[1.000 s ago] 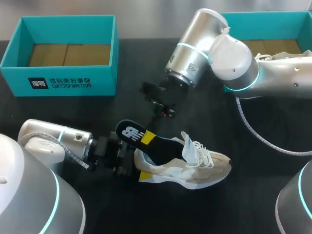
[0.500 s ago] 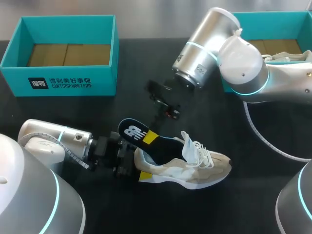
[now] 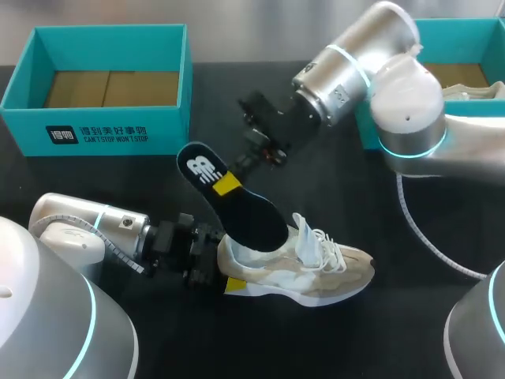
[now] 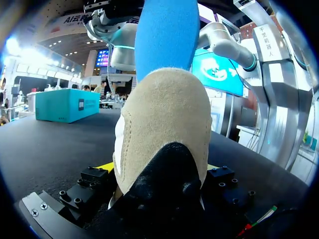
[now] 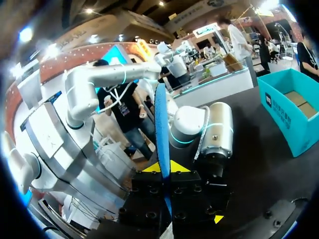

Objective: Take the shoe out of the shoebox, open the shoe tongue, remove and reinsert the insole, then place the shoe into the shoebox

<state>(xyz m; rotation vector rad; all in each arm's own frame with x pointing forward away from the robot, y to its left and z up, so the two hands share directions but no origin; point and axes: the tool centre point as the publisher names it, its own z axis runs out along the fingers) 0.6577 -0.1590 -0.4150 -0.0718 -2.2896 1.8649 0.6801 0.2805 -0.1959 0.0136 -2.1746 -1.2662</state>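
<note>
1. The step in hand looks like taking out the insole: the shoe [image 3: 323,272] is out of its box and stands on its sole on the table [image 3: 110,181], its tongue pulled open and the laces loose.
2. The left gripper [image 3: 215,264] is at the shoe's heel end. Its fingers are closed against the heel from both sides, as the left wrist view shows, pinning the shoe down.
3. The right gripper [image 3: 227,184] is above and behind the shoe's heel. Its two yellow tips pinch the insole [image 3: 245,213] between them; in the right wrist view the insole stands edge-on in that pinch.
4. The insole slants up and away from the shoe. Its heel end is in the air, and its toe end is just above the shoe's opening.
5. By my reading the next move calls for drawing the insole on along its own slant away from the opening, while the heel stays clamped. If the heel slips, the shoe may ride up with the insole.
6. Count: one shoe on the table; one insole; two boxes, both behind the shoe, one far to its left [image 3: 102,31] and one to its right [image 3: 465,28]; and what looks like a second shoe [image 3: 472,89] in the right-hand box, half hidden by the arm.
</note>
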